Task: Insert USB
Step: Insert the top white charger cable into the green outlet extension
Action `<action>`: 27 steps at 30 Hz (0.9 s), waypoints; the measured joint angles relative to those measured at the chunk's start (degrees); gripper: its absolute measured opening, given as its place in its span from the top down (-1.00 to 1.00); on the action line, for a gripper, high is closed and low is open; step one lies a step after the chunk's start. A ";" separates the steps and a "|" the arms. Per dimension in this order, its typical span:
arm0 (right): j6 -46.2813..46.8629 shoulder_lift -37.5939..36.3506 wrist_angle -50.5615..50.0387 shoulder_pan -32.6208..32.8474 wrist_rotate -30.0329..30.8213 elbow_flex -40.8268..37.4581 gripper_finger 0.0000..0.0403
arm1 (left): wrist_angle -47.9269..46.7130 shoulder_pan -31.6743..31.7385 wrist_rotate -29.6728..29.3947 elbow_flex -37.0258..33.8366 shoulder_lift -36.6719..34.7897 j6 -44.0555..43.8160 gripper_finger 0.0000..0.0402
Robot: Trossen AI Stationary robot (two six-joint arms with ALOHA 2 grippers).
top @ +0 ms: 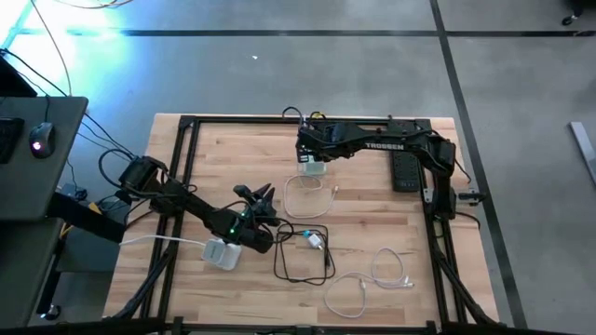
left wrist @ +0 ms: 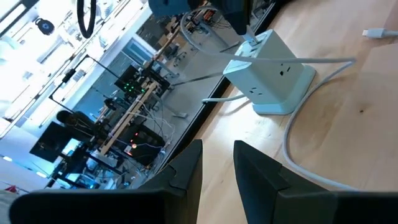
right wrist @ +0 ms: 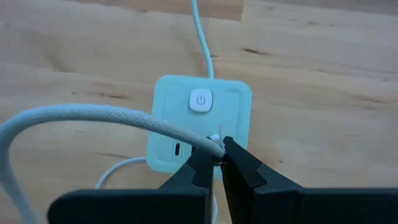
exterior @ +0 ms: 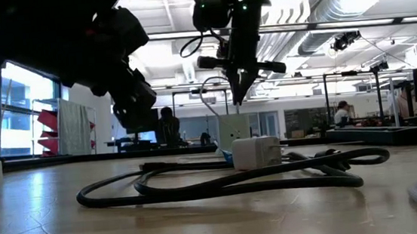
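A pale square power cube (top: 313, 168) (right wrist: 199, 124) stands on the table's far middle, with a power button (right wrist: 200, 101) and a small port (right wrist: 178, 149) on its top face. My right gripper (right wrist: 217, 155) (exterior: 237, 98) points down over the cube's top, shut on a white braided cable (right wrist: 93, 115). The rest of the cable (top: 307, 197) loops on the table near the cube. My left gripper (top: 264, 194) (left wrist: 217, 149) hovers open near the table's middle, facing the cube (left wrist: 273, 81) and touching nothing. My right gripper pinches the white cable at its plug end (right wrist: 215, 142) between the two fingertips, coming from above and pointing down. The plug end sits at the cube's top face, beside the power button. The fingers hide whether the plug is in a port. The cable arcs away sideways from the fingers.
A white adapter block (top: 222, 253) lies beside my left arm. A black cable loop (top: 300, 265) with a white charger (top: 317, 240) (exterior: 257, 152) lies at the near middle, and another white cable (top: 372, 279) near right. A black frame (top: 186, 167) borders the table.
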 joint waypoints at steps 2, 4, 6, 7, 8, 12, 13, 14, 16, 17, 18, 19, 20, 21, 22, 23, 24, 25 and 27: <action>0.21 0.04 -0.37 0.52 0.09 -0.02 1.00 | 0.01 0.00 -0.04 0.00 -0.06 0.04 0.66; 0.38 0.08 -0.52 0.73 0.25 -0.02 1.00 | 0.09 0.00 -0.02 0.00 -0.06 0.89 0.66; 0.42 0.08 -0.71 0.78 -0.06 -0.02 1.00 | 0.83 0.00 -0.03 0.00 -0.06 1.93 0.66; 0.41 0.08 -0.84 0.80 -0.06 -0.02 1.00 | 1.11 -0.01 -0.02 0.00 -0.06 2.43 0.66; 0.40 0.08 -0.93 0.80 -0.12 -0.02 1.00 | 1.46 -0.02 -0.04 0.00 -0.06 2.79 0.66; -0.92 0.14 -1.44 -0.18 -2.46 0.74 1.00 | 2.96 -0.04 -0.02 0.00 -0.06 3.13 0.66; -1.31 0.22 -1.59 -0.55 -3.24 1.10 1.00 | 3.03 -0.04 -0.04 0.00 -0.06 3.46 0.66; -1.74 0.23 -1.72 -0.80 -3.88 1.38 1.00 | 2.98 -0.04 -0.04 0.00 -0.06 3.87 0.66; -2.66 0.34 -2.01 -1.30 -4.55 1.99 1.00 | 2.99 -0.04 -0.02 0.00 -0.06 4.38 0.66; -2.98 0.34 -2.05 -1.54 -5.18 2.16 1.00 | 3.00 -0.04 -0.03 0.00 -0.06 4.43 0.66; -3.20 0.34 -2.07 -1.81 -5.89 2.33 1.00 | 2.99 -0.04 -0.03 0.00 -0.06 4.42 0.66; -3.62 0.34 -2.10 -2.12 -6.57 2.46 1.00 | 2.99 -0.04 -0.02 0.00 -0.06 4.42 0.66; -3.66 0.34 -2.24 -2.31 -7.01 2.48 1.00 | 2.99 -0.04 -0.02 0.00 -0.06 4.46 0.66; -3.68 0.34 -2.46 -2.53 -7.18 2.51 1.00 | 2.99 -0.04 -0.02 0.00 -0.06 4.44 0.66; -3.70 0.34 -2.59 -2.64 -7.27 2.51 1.00 | 3.01 -0.04 -0.03 0.00 -0.06 4.40 0.66; -3.72 0.34 -2.65 -2.84 -7.40 2.54 1.00 | 3.02 -0.04 -0.02 0.00 -0.06 4.45 0.66; -3.79 0.34 -2.67 -2.95 -7.45 2.54 1.00 | 3.03 -0.04 -0.02 0.00 -0.06 4.46 0.66; -4.10 0.34 -2.69 -3.10 -7.59 2.54 1.00 | 3.07 -0.04 -0.02 0.00 -0.06 4.44 0.66; -4.14 0.34 -2.71 -3.41 -8.20 2.60 1.00 | 3.14 -0.04 -0.02 0.00 -0.06 4.45 0.66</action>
